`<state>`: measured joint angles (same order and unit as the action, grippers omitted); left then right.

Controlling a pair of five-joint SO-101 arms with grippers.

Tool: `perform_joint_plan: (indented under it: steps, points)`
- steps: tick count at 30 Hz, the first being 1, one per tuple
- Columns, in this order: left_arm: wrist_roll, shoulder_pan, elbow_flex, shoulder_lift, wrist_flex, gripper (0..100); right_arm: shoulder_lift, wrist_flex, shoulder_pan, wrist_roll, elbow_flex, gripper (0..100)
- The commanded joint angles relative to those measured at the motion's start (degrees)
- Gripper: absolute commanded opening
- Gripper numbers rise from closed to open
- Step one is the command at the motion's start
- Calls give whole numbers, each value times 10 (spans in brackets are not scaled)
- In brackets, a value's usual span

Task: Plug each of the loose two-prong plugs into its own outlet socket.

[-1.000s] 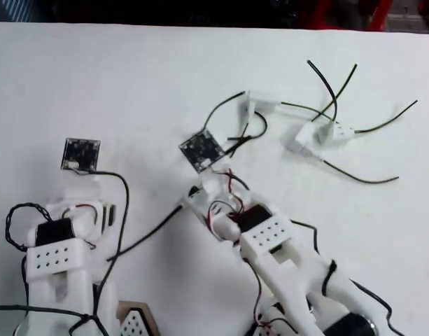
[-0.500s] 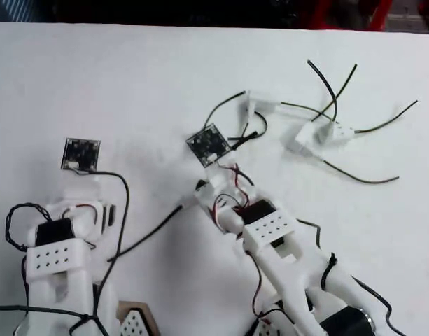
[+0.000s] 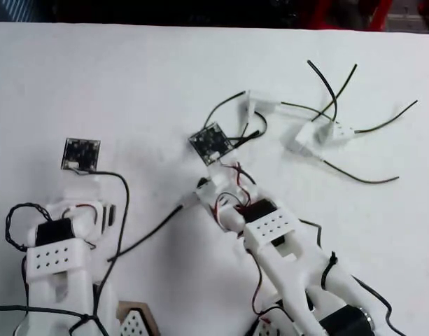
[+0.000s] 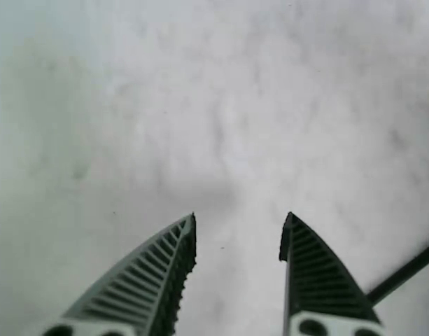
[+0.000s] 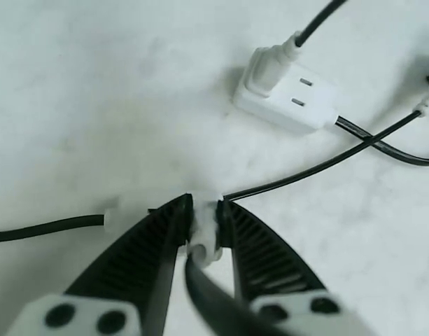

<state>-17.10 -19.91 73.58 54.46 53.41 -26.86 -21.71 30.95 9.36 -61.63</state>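
Plug, small and white, sits clenched between the right arm's jaws, low against the white tabletop; a black cord leads away from it across the surface; the outlet socket, a white block, lies near the jaws but apart from them, with a seated plug already in one side and a free pair of slots beside it; in the high view a second white block with tangled black leads lies well apart, farther right; the left arm's jaws stand released, grasping nothing, over bare tabletop, a black cable just beside one finger; the left arm sits at the near left.
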Motion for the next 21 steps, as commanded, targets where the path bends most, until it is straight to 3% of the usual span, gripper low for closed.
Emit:
perform_joint_plan:
  steps: [1, 21]
  points:
    - [7, -7, -1, 12, -11, 203, 7, -12, -14, 6, 26, 17]
    - [6, -7, -1, 12, -11, 203, 144, -10, 20, 8, 40, 17]
